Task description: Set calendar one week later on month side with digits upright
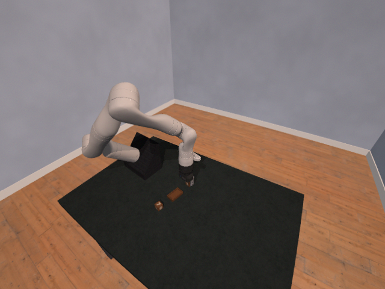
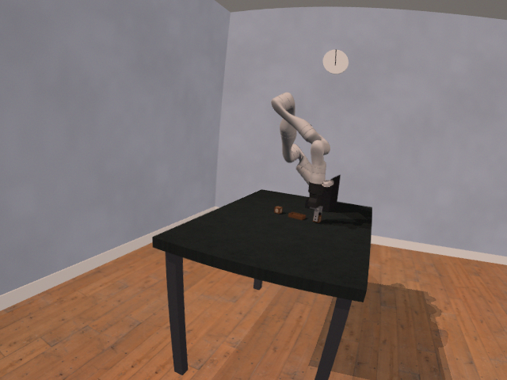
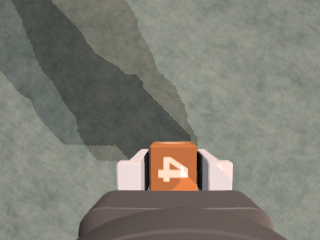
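My gripper (image 1: pixel 189 180) (image 2: pixel 317 218) (image 3: pixel 172 163) points down, its two pale fingers against opposite sides of an orange-brown cube (image 1: pixel 187 183) (image 3: pixel 159 154). No gap shows between cube and pads. This cube's upper face shows a 4, lying sideways in the wrist view. It is at table level or close to it. The other cube (image 1: pixel 159 205) (image 2: pixel 278 210) stands on the table beyond the tray, with pale digits too small to read surely. The brown tray (image 1: pixel 175 194) (image 2: pixel 296 215) lies flat and empty between the two cubes. The month's name is not readable.
A black angular block or panel (image 1: pixel 144 160) (image 2: pixel 334 191) stands behind the gripper, near the arm's base. The dark table top (image 1: pixel 236 227) (image 2: pixel 245 241) extends widely in front of the tray. The arm's shadow crosses the surface in the wrist view.
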{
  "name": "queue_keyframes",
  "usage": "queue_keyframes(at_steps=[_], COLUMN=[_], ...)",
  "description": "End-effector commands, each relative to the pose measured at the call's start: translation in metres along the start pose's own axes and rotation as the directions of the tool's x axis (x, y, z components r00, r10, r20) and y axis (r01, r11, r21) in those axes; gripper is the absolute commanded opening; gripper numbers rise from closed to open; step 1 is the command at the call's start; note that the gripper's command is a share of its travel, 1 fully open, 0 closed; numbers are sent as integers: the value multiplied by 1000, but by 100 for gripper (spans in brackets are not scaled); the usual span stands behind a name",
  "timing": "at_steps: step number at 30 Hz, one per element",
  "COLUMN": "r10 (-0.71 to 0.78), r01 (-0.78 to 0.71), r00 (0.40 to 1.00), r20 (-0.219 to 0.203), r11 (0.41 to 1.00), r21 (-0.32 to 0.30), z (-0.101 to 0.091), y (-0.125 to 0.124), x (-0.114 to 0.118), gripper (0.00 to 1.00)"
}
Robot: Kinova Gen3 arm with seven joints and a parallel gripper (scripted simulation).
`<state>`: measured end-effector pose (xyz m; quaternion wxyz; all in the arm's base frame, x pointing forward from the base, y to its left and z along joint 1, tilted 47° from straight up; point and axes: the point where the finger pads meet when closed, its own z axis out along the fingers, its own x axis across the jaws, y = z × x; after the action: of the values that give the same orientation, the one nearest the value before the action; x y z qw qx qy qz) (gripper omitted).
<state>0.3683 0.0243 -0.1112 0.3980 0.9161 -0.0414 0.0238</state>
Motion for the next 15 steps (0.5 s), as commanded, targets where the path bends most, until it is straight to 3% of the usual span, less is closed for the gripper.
queue_keyframes(at_steps=[1,6,8,15], r10=[1,1,1,1], r01=[-1,-1,-1,-1], r00=[1000,1000,1000,1000], r20=[-6,-6,-6,-6], r11=[1000,1000,1000,1000], r21=[6,6,6,6], z=[-11,-41,-41,-86], y=[-2,-2,-2,-1], x=[2,2,2,1], gripper=[60,60,60,60])
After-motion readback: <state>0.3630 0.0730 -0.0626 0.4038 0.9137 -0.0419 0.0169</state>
